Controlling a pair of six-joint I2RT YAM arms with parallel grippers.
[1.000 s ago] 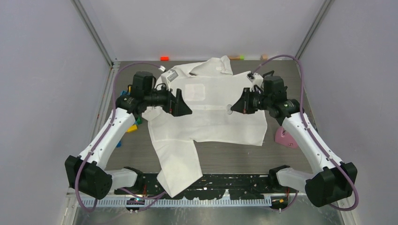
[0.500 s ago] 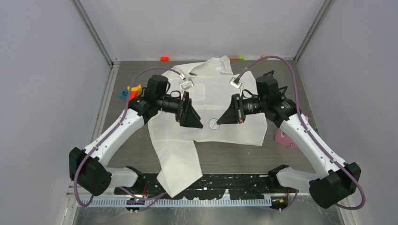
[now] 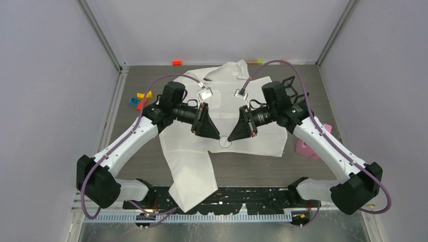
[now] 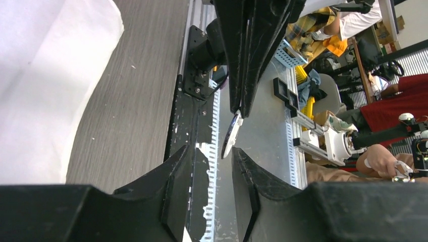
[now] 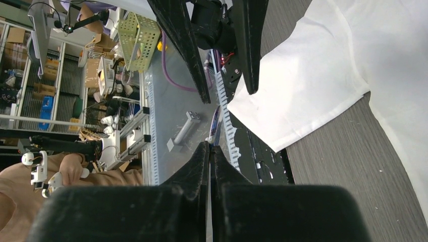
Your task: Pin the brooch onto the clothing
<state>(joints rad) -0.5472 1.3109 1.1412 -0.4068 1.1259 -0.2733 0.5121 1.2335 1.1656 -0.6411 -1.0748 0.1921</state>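
Observation:
The clothing (image 3: 222, 108) is a white shirt spread flat on the table, also seen in the left wrist view (image 4: 45, 91) and the right wrist view (image 5: 348, 60). Above its lower hem the two grippers meet tip to tip. My right gripper (image 3: 229, 139) (image 5: 209, 146) is shut on the brooch (image 3: 225, 143), a small round disc seen edge-on (image 5: 216, 130). My left gripper (image 3: 218, 137) (image 4: 211, 151) stands open, jaws a narrow gap apart. The brooch (image 4: 231, 135) hangs just beyond that gap, close to one fingertip (image 4: 236, 153).
A pink object (image 3: 308, 147) lies at the right beside the shirt. Coloured blocks (image 3: 140, 98) sit at the table's left edge and an orange block (image 3: 176, 62) at the back. A black base strip (image 3: 227, 194) runs along the near edge.
Both arms swung inward and toward the near edge until their tips met. The right gripper carried the brooch from right to centre. The left jaws narrowed.

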